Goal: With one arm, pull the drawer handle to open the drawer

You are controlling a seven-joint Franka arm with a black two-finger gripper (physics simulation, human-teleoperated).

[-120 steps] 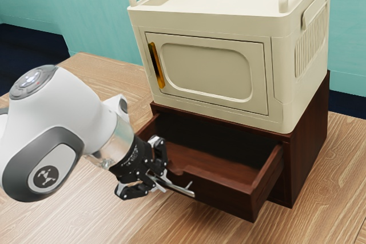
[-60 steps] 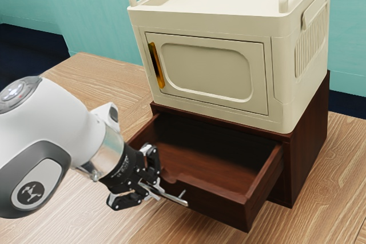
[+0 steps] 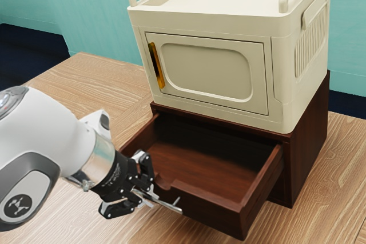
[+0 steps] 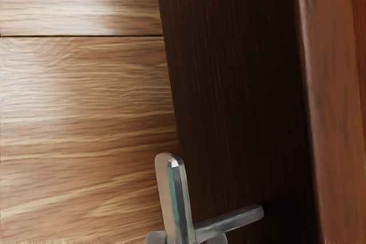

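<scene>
Handle (image 3: 167, 203) is located at the end effector (image 3: 147, 195), which pinches the metal bar from two sides; one end of the bar projects beyond the grip, and a post joins it to the front of the drawer (image 3: 213, 212). The drawer stands out from the dark cabinet (image 3: 310, 155) with much of its interior exposed, so the opening step is judged well advanced. The cabinet lies ahead of the end effector, beyond the drawer, on the wooden surface (image 3: 320, 201), and carries a cream unit (image 3: 206, 73). To complete the pull, draw the end effector straight back, away from the cabinet and along the line of the drawer's side walls. Hold height and wrist angle constant; lifting or twisting may rack the drawer or roll the bar out of the grip. Maintain firm, even pressure, since the smooth bar could slide lengthwise if the pull drifts sideways. Use slow, uniform travel and reduce speed near full extension to avoid a jolt against the stop. When travel is sufficient, halt first, then spread the end effector and back it off squarely, clear of the bar.
</scene>
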